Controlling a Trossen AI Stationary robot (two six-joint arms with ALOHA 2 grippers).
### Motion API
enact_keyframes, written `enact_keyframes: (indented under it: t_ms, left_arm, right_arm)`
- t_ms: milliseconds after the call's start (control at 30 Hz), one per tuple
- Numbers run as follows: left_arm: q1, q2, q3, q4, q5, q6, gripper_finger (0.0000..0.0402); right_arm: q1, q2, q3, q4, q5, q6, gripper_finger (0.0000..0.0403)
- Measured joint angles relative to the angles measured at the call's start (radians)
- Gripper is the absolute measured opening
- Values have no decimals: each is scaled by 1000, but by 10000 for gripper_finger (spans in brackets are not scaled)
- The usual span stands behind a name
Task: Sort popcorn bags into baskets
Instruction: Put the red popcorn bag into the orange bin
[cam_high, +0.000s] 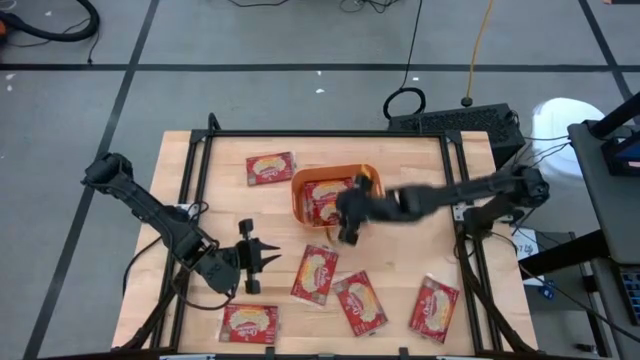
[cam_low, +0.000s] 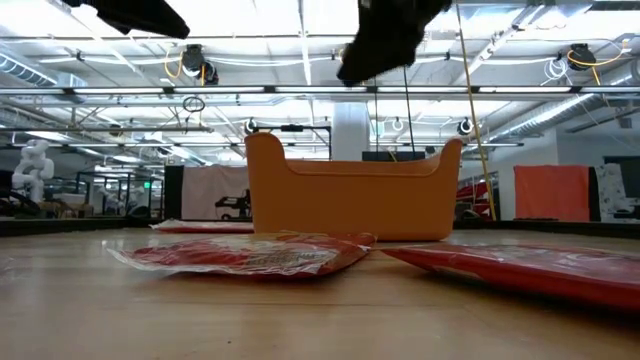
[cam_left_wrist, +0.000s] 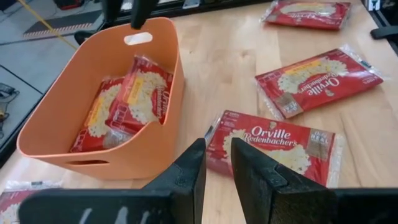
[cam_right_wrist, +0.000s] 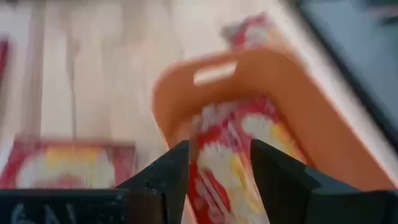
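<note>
The orange basket (cam_high: 335, 195) stands on the wooden table, far of centre, and two popcorn bags (cam_left_wrist: 137, 99) lean inside it. Several more red bags lie flat on the wood: one far left of the basket (cam_high: 270, 168), three along the near side (cam_high: 315, 273) (cam_high: 360, 302) (cam_high: 433, 308), and one at the near left (cam_high: 250, 322). My left gripper (cam_left_wrist: 217, 149) hovers left of the bag (cam_left_wrist: 273, 146) nearest the basket. Its fingers stand a narrow gap apart, with nothing between them. My right gripper (cam_right_wrist: 221, 149) is blurred, open and empty above the basket's near end (cam_high: 350, 215).
Black frame rails (cam_high: 200, 170) run along the table's left, far and right sides. Bare wood shows between the basket and the near row of bags (cam_high: 290, 235). In the low view two bags (cam_low: 250, 255) (cam_low: 520, 265) lie in front of the basket (cam_low: 350, 200).
</note>
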Motion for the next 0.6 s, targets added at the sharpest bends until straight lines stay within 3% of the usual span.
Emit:
enact_keyframes:
  t_ms: [167, 367, 600]
  left_arm:
    - [2, 0, -53, 98, -40, 4, 81]
    - [9, 0, -156, 322, -73, 23, 81]
    - [7, 1, -218, 444, -81, 34, 81]
  right_arm:
    - [-183, 2, 13, -93, -299, -198, 161]
    - [-307, 57, -17, -124, -423, -319, 161]
    - [-334, 176, -16, -76, -432, -333, 167]
